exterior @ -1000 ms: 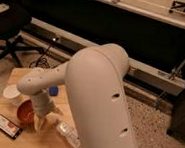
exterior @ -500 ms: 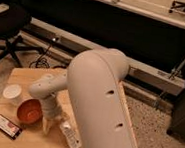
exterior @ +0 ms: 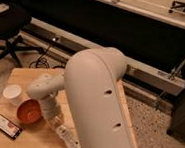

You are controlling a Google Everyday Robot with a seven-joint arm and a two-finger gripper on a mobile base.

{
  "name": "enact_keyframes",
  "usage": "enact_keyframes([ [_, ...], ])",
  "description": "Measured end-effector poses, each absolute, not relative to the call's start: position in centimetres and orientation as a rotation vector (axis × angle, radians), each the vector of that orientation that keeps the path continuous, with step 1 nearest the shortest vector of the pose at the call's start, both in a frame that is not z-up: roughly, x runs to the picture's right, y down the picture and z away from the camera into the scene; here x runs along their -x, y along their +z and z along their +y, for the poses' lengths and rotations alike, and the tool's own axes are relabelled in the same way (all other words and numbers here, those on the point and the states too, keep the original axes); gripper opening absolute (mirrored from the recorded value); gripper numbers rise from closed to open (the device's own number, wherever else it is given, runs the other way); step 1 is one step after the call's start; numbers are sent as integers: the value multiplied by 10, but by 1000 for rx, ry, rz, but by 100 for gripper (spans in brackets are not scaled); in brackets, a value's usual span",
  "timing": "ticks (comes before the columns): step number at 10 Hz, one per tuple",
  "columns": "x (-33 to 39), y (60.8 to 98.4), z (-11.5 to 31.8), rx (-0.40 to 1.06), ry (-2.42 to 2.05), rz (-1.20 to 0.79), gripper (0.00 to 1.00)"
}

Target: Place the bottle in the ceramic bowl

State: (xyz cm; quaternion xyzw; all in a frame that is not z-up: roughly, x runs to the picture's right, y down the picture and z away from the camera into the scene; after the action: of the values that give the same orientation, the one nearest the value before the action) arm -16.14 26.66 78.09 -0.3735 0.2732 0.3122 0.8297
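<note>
The clear bottle (exterior: 69,137) lies on its side on the wooden table (exterior: 28,76), near the front edge, partly hidden by my large white arm (exterior: 100,104). The orange-red ceramic bowl (exterior: 28,112) stands upright to its left, with nothing in it. My gripper (exterior: 51,118) hangs down between the bowl and the bottle, low over the table, just right of the bowl's rim and up-left of the bottle. It is closing on the bottle's near end.
A white cylindrical cup (exterior: 12,93) stands left of the bowl. A flat dark packet (exterior: 7,126) lies at the table's front left. A black office chair (exterior: 8,28) stands at the far left. A metal rail (exterior: 151,75) runs behind the table.
My gripper has shifted slightly right, from beside the bowl toward the bottle. The bowl now shows more fully. The bottle has shifted and turned slightly; the bowl has not moved.
</note>
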Motion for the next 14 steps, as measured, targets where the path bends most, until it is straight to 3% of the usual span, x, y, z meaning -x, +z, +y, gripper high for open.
enact_keyframes([
  [2,171,782,268,801,641,570,5],
  [3,177,783,267,805,634,562,0],
  [6,177,782,247,796,692,537,0],
  [10,111,761,194,707,898,563,0],
  [14,115,737,95,579,1185,308,0],
])
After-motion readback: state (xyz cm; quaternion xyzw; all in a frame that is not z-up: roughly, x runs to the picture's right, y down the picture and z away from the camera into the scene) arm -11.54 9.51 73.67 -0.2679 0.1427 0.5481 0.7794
